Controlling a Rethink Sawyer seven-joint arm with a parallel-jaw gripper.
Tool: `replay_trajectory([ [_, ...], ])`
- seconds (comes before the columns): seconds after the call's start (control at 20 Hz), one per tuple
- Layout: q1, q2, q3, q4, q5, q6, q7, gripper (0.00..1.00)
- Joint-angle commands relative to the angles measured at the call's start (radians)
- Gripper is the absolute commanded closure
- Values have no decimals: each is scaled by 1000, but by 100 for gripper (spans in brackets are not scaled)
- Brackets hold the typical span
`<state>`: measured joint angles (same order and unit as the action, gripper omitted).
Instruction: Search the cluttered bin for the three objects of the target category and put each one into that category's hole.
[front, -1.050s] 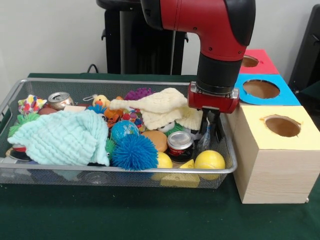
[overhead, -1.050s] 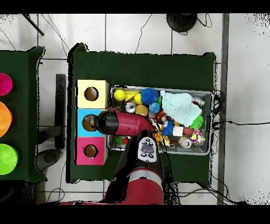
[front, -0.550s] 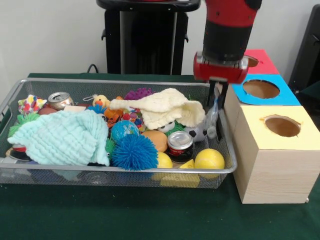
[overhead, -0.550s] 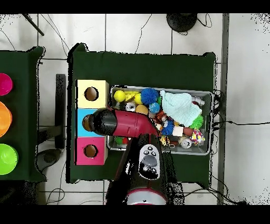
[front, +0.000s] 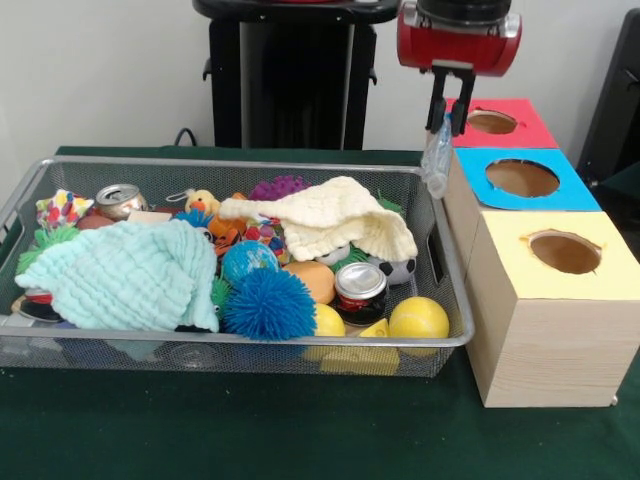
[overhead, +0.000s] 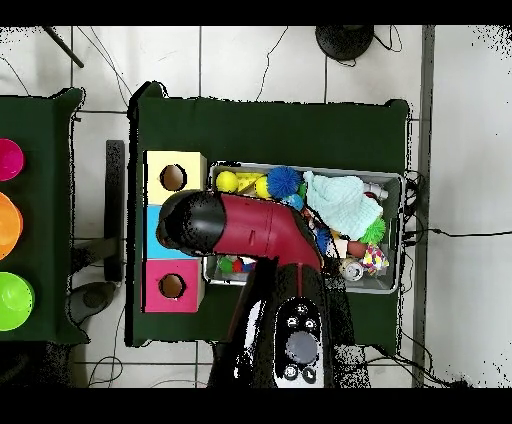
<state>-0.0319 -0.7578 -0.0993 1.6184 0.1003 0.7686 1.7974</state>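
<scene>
My gripper (front: 448, 115) hangs high above the bin's right end, beside the red box (front: 520, 135) and above the near edge of the blue box (front: 565, 190). It is shut on a clear crumpled plastic thing (front: 435, 160), perhaps a bottle, which dangles below the fingertips over the gap between bin and boxes. The yellow-topped box (front: 545, 300) is nearest. Each box has a round hole on top. In the overhead view the red arm (overhead: 250, 228) covers the gripper and most of the blue box (overhead: 153, 238); the yellow box (overhead: 173, 177) and red box (overhead: 171, 286) show.
The wire bin (front: 230, 345) holds a mint cloth (front: 125, 275), a cream cloth (front: 320, 215), a blue spiky ball (front: 268, 303), yellow balls (front: 419, 318), two cans (front: 359, 285) and several small toys. Coloured bowls (overhead: 10, 300) lie at the overhead's left edge.
The gripper has risen out of the bin's right end with the clear plastic thing and shifted toward the boxes. The cream cloth has settled flatter.
</scene>
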Motion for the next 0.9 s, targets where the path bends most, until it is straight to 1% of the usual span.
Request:
replay_trajectory([
  [0.05,-38,-13,57,-24,-64,66,-8,100],
  [0.25,-30,-14,59,-18,-66,61,2,100],
  [0.5,-22,-6,65,9,-61,19,20,100],
  [0.75,4,-3,64,38,-57,-25,51,100],
  [0.9,24,-5,64,73,-48,-64,79,100],
])
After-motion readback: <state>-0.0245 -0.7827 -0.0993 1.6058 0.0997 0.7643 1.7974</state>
